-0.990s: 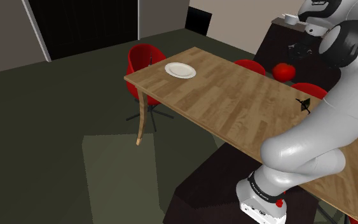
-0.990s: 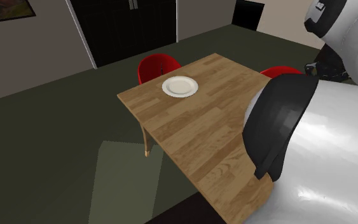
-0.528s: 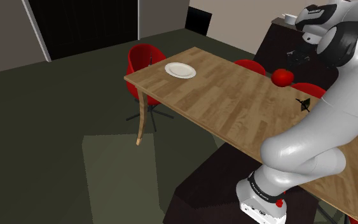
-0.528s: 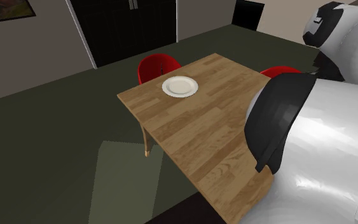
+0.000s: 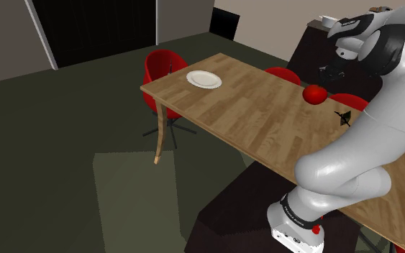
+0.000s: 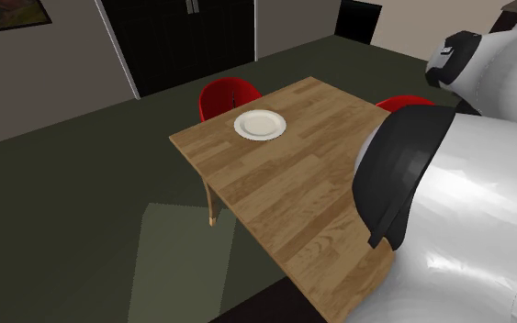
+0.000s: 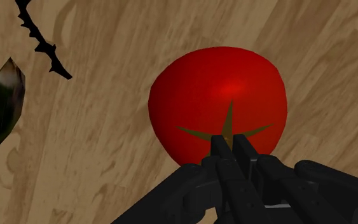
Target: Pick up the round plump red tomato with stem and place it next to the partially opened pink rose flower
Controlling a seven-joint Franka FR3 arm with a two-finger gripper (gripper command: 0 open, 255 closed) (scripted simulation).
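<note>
Pinching the tomato (image 7: 219,105) at its top: the gripper (image 7: 229,145) has both black fingers drawn in tight together right on the brown star-shaped calyx, so it's clenched on the tomato, red body bulging out past the fingertips. Wood grain of the table (image 5: 251,108) lies behind it; can't tell if the tomato touches the wood. In the shoulder view the tomato (image 5: 314,93) sits over the table's far edge, just under the white arm's hand, near a small dark object (image 5: 343,117) on the wood. Wrist view: thorny black stem (image 7: 41,41) and a dark greenish leaf-like piece (image 7: 2,98) off to one side, apart from the tomato. White plate (image 5: 203,79) well apart at the other end, red chair (image 5: 161,72) beside it
</note>
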